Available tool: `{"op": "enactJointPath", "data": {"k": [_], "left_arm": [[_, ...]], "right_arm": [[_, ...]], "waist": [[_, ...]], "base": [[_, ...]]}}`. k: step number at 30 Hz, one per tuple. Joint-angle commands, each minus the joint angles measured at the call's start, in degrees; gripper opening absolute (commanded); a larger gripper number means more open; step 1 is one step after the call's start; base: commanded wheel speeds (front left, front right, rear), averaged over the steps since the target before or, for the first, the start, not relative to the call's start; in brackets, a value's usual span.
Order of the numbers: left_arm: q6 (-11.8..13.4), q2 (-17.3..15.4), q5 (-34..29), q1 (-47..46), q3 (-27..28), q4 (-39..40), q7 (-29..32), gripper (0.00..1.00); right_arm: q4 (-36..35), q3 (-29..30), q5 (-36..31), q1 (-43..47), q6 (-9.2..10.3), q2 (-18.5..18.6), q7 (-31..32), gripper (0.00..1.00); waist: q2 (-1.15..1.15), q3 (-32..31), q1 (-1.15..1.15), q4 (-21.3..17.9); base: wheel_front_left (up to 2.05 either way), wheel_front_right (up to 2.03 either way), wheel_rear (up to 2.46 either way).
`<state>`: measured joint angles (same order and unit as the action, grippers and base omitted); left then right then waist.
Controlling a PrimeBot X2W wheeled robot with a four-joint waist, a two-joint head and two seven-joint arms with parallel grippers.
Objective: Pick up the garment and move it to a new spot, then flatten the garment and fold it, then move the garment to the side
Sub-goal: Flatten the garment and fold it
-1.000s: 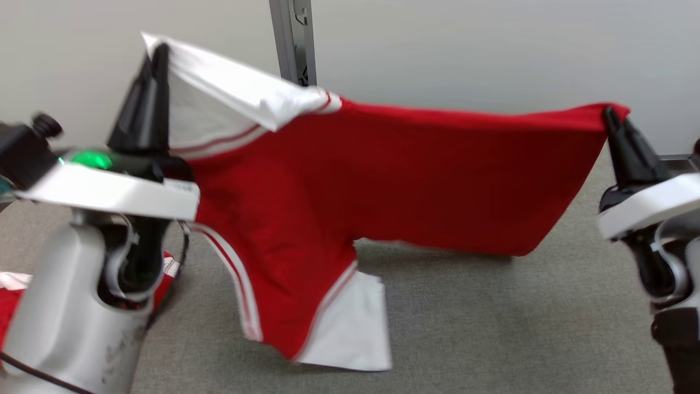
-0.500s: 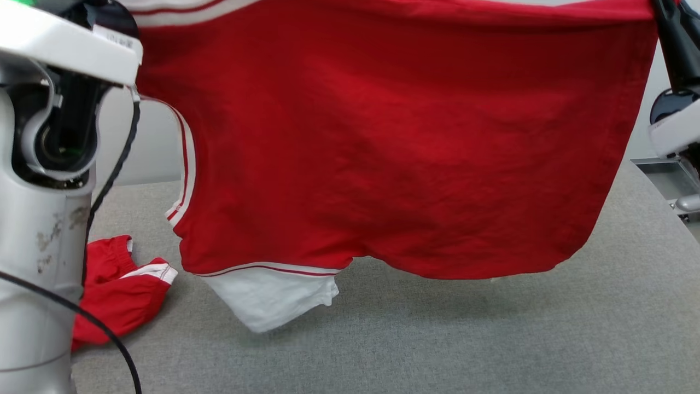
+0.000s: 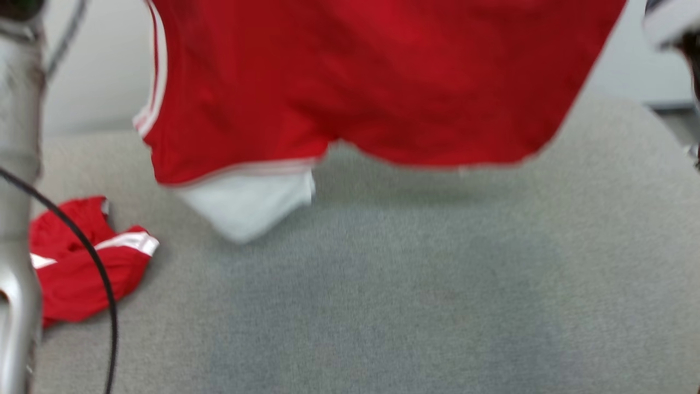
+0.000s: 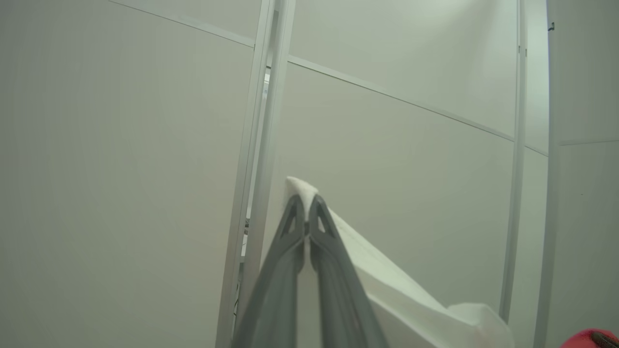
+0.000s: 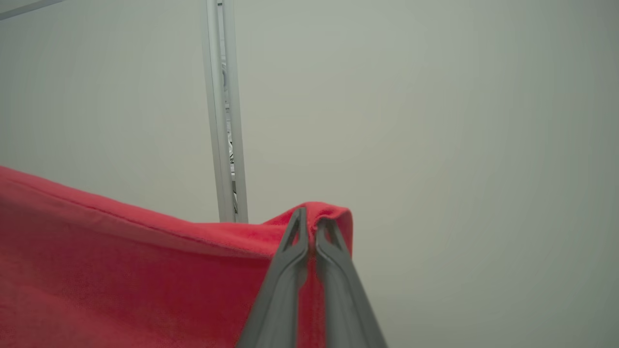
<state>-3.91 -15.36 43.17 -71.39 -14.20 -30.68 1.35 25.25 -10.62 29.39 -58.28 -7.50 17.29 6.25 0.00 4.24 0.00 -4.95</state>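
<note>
We have the red shirt [image 3: 383, 82] off the table and strung between our two pincers, so the pick-up reads to us as done. The left pincer [image 4: 307, 202] is pinched tight on a white sleeve edge [image 4: 297, 186], which pokes out just past its tips, and the rest of that white cloth falls away below it. The right pincer [image 5: 311, 216] is likewise clamped on a red corner [image 5: 333, 212] of the shirt. The cloth folds over its tips, and the top hem runs from there towards the other pincer. Below and between the two pincers the body hangs as a wide sheet, with the lower white sleeve [image 3: 246, 202] as its lowest part, on the left pincer's side. The head view is smeared, so we cannot be sure, but that sleeve seems to hang just clear of the grey surface [image 3: 410, 306] rather than touching it. Lower again on the left pincer's side, beside our pale left forearm [image 3: 16, 219] and its black cable [image 3: 106, 295], a second red-and-white garment [image 3: 82, 262] lies crumpled on the surface, apart from the hanging shirt. We judge that we are in the carry to a new spot. Laying the shirt down, flattening it, folding it and moving it aside are all not yet done.
</note>
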Motion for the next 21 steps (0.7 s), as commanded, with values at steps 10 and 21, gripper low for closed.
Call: {"op": "enactJointPath", "data": {"k": [10, 21], "left_arm": [[-3.0, -0.5, -8.3, -22.7, -4.8, -17.8, -13.8, 0.0], [-3.5, -2.0, -9.2, -24.9, -3.7, -3.5, -16.5, 0.0]], "right_arm": [[20.3, -5.1, -6.4, -23.3, 0.02, -5.5, -13.6, 0.0], [30.8, -4.9, -12.1, -34.1, 0.03, -6.9, -21.4, 0.0]], "waist": [[0.0, 20.3, 0.0, -1.1], [0.0, 29.9, 0.0, -0.3]], "base": [[0.0, 0.0, 0.0], [0.0, 0.0, 0.0]]}}
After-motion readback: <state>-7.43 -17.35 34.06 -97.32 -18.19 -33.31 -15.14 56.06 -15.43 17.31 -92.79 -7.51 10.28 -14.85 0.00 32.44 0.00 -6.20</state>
